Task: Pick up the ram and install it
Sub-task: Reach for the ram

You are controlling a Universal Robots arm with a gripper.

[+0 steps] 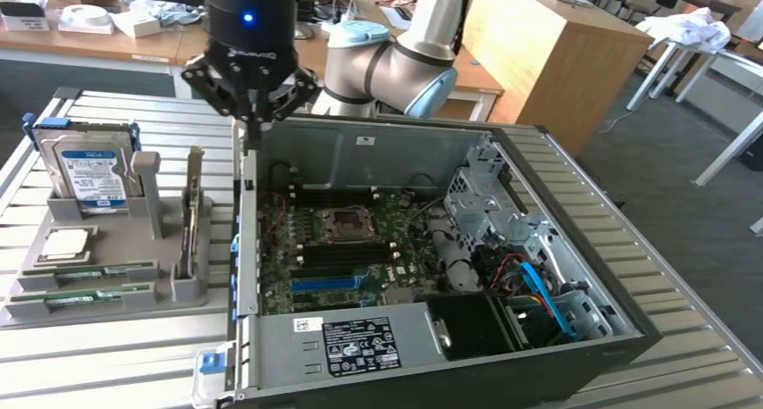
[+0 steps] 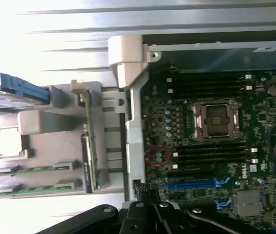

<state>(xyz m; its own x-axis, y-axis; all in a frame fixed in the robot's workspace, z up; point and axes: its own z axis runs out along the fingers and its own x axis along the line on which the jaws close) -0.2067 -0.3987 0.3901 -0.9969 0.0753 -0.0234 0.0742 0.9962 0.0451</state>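
Ram (image 1: 89, 271): where is it sitting right now?

— It is standing on its long edge in a slot of the grey holder (image 1: 131, 244) on the exterior view's left, with a second green stick (image 1: 84, 295) standing just beside it. Both are resting outside the computer case (image 1: 370, 150).

What are the jaws doing?

— They are pressing together with nothing between them. The gripper (image 1: 253, 123) is hovering over the top edge of the case wall nearest the holder, well apart from the ram.

What else is sitting in that holder?

— A hard drive (image 1: 86, 172) with a blue-and-white label is standing upright at one end. A square silver processor chip (image 1: 66, 242) is lying between it and the sticks. A thin green board (image 1: 188, 217) is standing on edge on the side next to the case. It may be another card, but seen edge-on I cannot tell.

And inside the case?

— The motherboard (image 2: 235, 170) is lying face up. The wrist view is showing its processor socket (image 2: 215, 119) sitting between two banks of black memory slots (image 2: 211, 156). The case and the holder are both resting on the slatted metal worktop (image 1: 680, 320).
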